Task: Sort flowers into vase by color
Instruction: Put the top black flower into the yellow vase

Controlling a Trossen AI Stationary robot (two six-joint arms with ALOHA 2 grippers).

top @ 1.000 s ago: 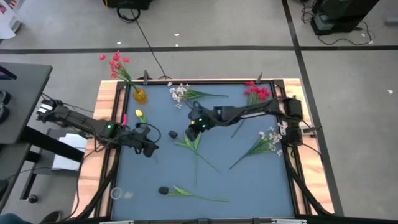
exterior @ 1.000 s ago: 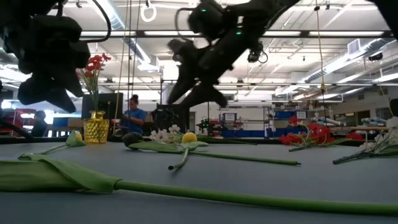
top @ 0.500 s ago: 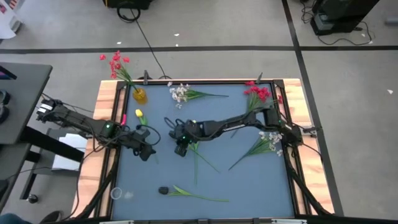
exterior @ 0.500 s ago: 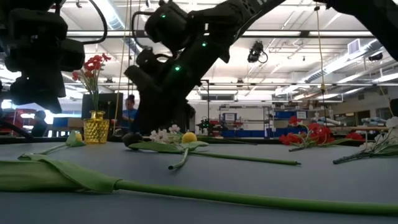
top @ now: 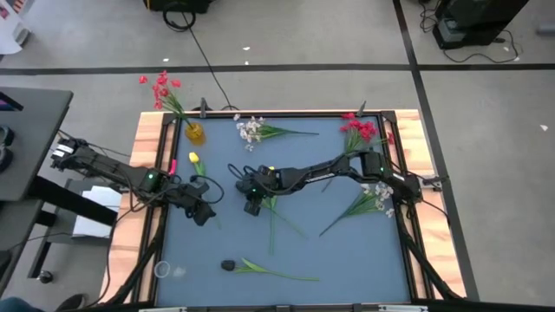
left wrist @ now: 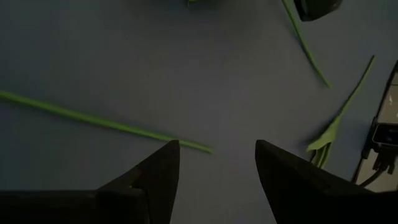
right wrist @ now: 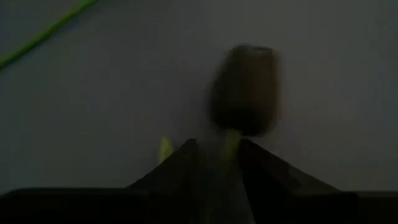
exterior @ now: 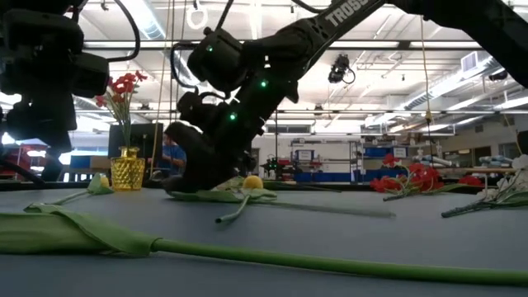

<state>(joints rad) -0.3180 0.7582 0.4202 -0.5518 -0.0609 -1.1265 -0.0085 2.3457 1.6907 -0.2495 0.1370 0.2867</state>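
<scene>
A tulip with a dark-looking head (right wrist: 245, 90) lies mid-table, its stem (top: 271, 234) running toward the near edge. My right gripper (top: 250, 209) reaches across from the right, low over the head end (exterior: 183, 188), and is closing on the stem. My left gripper (top: 201, 214) hangs open above the table's left part, over a bare green stem (left wrist: 106, 123). A yellow vase (top: 195, 132) at the far left holds red flowers (top: 160, 87). My right gripper has the tulip's stem just below the head (right wrist: 229, 142) between its two fingers. The fingers slant down from the table's right side and lie along the stem, with the head beyond their tips. The leaves and the rest of the stem (exterior: 239, 210) lie on the table.
A yellow tulip (top: 194, 159) lies near the left gripper. White sprays lie at the far middle (top: 251, 130) and at the right (top: 377, 195), and a red cluster (top: 360, 130) at the far right. Another dark-headed tulip (top: 227, 264) lies near the front edge.
My right gripper has swung toward the table's left and come down onto the tulip's head end, rolling as it went. In the last half second it has barely shifted. The tulip's stem has slid a little on the table.
</scene>
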